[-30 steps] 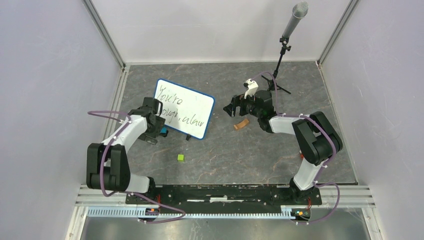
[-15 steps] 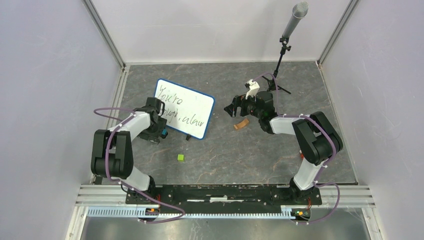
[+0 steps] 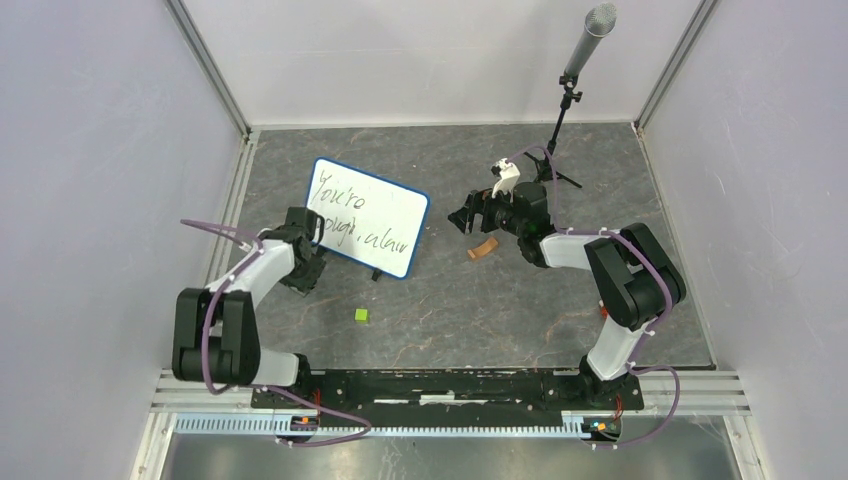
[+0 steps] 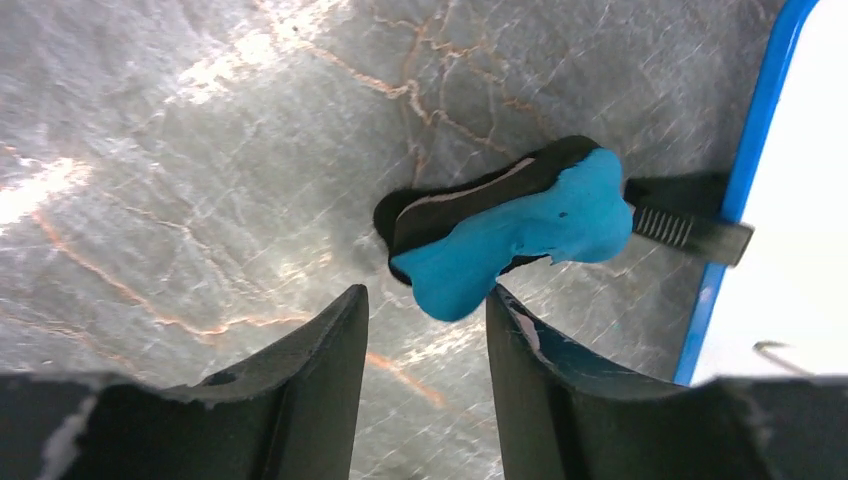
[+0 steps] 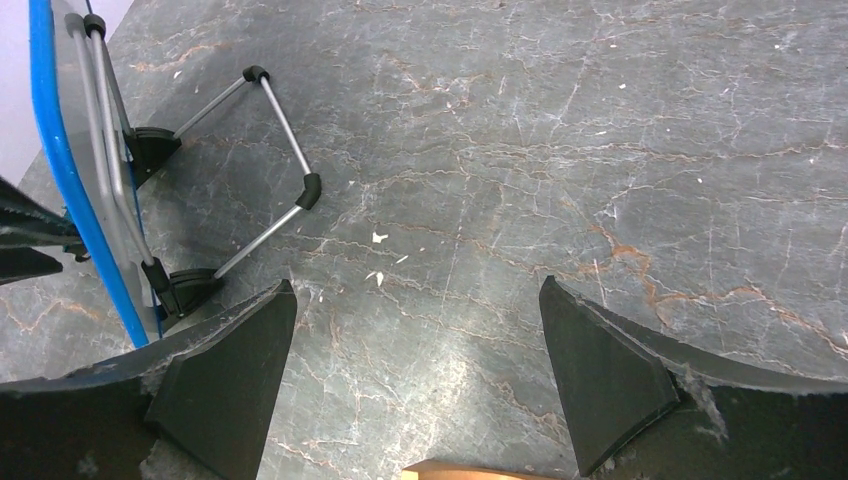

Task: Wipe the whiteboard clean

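Whiteboard (image 3: 368,217) propped on its wire stand, left of centre on a dark grey, orange-veined tabletop (image 3: 450,310), black handwriting on its face.
The left gripper (image 4: 425,300), fingers parted, hangs just short of a blue eraser (image 4: 520,225) lying beside the board's frame. The right gripper (image 5: 415,300) is spread wide and empty. Pale walls enclose the table, and a microphone (image 3: 598,22) stands far right.
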Tool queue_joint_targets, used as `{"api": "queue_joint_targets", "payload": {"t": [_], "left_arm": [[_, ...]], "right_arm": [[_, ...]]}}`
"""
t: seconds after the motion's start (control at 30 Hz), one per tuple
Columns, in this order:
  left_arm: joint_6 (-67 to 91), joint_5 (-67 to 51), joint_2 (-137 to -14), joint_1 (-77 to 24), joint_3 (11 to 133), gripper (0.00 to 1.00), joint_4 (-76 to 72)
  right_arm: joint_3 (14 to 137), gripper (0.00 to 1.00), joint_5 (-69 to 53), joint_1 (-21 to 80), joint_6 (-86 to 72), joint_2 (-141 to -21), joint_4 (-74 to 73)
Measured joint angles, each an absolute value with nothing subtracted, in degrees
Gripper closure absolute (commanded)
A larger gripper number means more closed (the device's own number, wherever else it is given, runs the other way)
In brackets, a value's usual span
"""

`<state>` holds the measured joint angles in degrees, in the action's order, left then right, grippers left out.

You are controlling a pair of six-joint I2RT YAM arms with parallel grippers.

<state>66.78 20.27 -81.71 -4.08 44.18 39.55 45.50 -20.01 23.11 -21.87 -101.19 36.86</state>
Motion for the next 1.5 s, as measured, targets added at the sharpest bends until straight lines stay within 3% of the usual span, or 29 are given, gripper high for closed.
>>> {"api": "queue_joint_targets", "payload": {"t": [0.13, 0.3, 0.73, 1.0, 1.27, 1.5], "left_arm": [[63.02, 19.75, -76.27, -4.08, 41.36, 0.46, 40.69], [58.08, 19.25, -72.60, -4.08, 40.58, 0.18, 41.76], [22.70, 15.66, -73.06, -3.95, 52.73, 0.09, 40.38], [11.86, 10.04, -82.91, -3.95, 55.44, 0.12, 41.69], [7.09, 9.41, -90.13, -3.86, 58.08, 0.30, 42.94], [6.13, 8.25, -94.61, -2.90, 58.15, 0.40, 43.18]], "right_arm": [[45.50, 0.03, -20.47, 23.11, -22.30, -101.19, 37.08], [45.06, 0.03, -20.58, 23.11, -22.81, -101.19, 38.09], [44.86, 0.02, -21.02, 23.09, -23.79, -101.19, 39.51], [44.31, 0.03, -22.00, 23.07, -24.45, -101.19, 40.71], [44.12, 0.02, -22.37, 23.07, -24.99, -101.19, 41.65], [44.12, 0.03, -22.50, 23.07, -25.26, -101.19, 42.39]]}}
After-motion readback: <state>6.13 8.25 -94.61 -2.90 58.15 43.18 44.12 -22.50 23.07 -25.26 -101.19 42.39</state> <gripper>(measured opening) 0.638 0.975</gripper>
